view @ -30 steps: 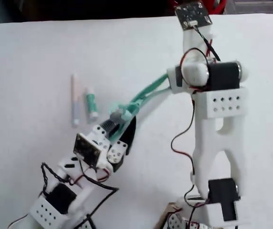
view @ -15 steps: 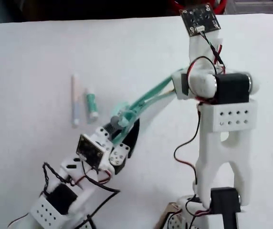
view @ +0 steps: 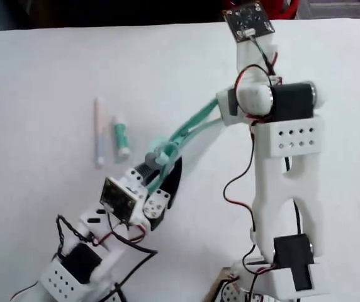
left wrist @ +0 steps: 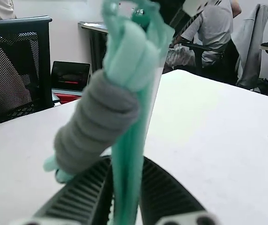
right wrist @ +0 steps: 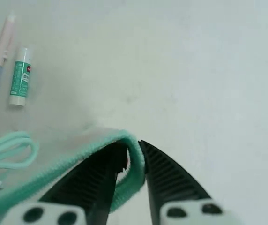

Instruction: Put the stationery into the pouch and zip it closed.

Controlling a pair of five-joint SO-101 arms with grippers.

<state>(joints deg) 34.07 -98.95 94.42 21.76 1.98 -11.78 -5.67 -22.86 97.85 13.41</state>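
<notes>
Right claw (right wrist: 131, 150) is swinging back, still clamping the rim of the mint pouch (view: 186, 129) — left claw (left wrist: 126, 164) is pinching the other end. Pen (view: 98, 132) and glue stick (view: 121, 136) are lying nearby on the table (view: 41, 75), still unpacked.

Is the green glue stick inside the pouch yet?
No, the green-and-white glue stick lies on the white table beside the pink-and-blue pen.

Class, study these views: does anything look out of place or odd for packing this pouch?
No. The pouch is pinched at either end by the left end effector and right end effector, stretched between them, while the pen and glue stick lie side by side on the table, outside it.
</notes>
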